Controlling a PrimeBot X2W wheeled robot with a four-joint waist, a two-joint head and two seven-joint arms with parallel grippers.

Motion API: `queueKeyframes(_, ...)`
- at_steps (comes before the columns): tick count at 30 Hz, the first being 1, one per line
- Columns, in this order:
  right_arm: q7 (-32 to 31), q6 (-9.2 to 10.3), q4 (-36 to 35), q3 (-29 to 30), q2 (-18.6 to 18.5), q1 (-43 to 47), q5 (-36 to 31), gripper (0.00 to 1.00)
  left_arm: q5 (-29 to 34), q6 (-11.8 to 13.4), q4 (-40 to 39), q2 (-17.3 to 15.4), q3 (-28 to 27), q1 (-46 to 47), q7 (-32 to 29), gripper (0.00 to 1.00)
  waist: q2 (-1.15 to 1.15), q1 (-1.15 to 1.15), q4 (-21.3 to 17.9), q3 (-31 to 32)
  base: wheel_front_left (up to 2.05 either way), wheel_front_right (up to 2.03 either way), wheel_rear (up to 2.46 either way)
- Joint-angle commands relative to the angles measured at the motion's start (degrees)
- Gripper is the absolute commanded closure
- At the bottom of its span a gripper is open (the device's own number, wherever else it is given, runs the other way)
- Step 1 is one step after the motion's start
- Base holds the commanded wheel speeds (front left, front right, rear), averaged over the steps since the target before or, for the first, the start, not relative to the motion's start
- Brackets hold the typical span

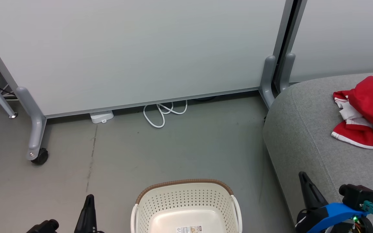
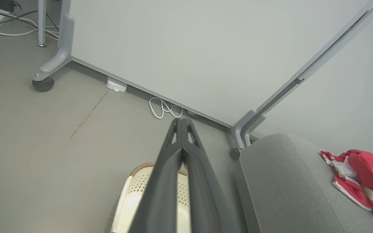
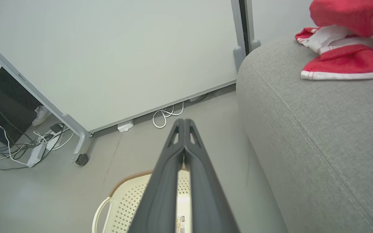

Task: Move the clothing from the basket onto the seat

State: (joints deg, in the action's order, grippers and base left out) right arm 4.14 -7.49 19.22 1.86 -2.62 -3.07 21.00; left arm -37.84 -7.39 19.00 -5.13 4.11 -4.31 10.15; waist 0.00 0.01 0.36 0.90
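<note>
The clothing (image 1: 367,110) lies heaped on the seat (image 1: 303,136), and the basket (image 1: 186,197) shows a bare bottom. You'd likely find the fabric soft, light and floppy, so pinch a raised fold. Your left end effector (image 2: 181,121) and right end effector (image 3: 184,121) are clenched, empty.

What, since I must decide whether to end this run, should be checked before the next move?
1. The clothing lies on the seat: ok.
2. Both garments are there: cannot tell; it is one bunched pile cut by the frame edge.
3. The basket holds nothing red: ok in the part shown; its near end is out of frame.
4. The left gripper is shut and empty: ok.
5. The right gripper is shut and empty: ok.
</note>
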Motion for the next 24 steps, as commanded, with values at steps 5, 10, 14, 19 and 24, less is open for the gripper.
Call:
queueKeyframes(5,-0.9,0.00,-1.5,0.5,-0.2,-1.5,6.6,1.00,-5.0,0.0,-1.3,0.0,-1.2,2.5,-1.3,1.00,0.00,0.00,0.0,-0.1,0.00,0.00,0.00)
queueKeyframes(10,-1.6,0.00,-1.8,0.8,-0.2,-1.6,11.4,1.00,-8.8,0.0,-1.6,0.2,-1.9,3.2,-2.4,1.00,0.00,0.00,0.0,-0.1,0.00,0.00,0.00)
queueKeyframes(14,-2.2,0.00,-2.0,1.1,-0.2,-1.8,15.2,1.00,-11.7,0.0,-1.9,0.3,-2.4,3.7,-3.3,1.00,0.00,0.00,0.0,-0.1,0.00,0.00,0.00)
queueKeyframes(19,-2.9,0.00,-2.3,1.4,-0.2,-2.0,19.6,1.00,-15.1,-0.1,-2.1,0.4,-3.0,4.3,-4.3,1.00,0.00,0.00,-0.1,-0.2,0.00,0.00,0.00)
queueKeyframes(24,-3.5,0.00,-2.6,1.6,-0.2,-2.1,23.8,1.00,-18.3,-0.1,-2.4,0.5,-3.6,4.8,-5.3,1.00,0.00,0.00,-0.1,-0.2,0.00,0.00,0.00)
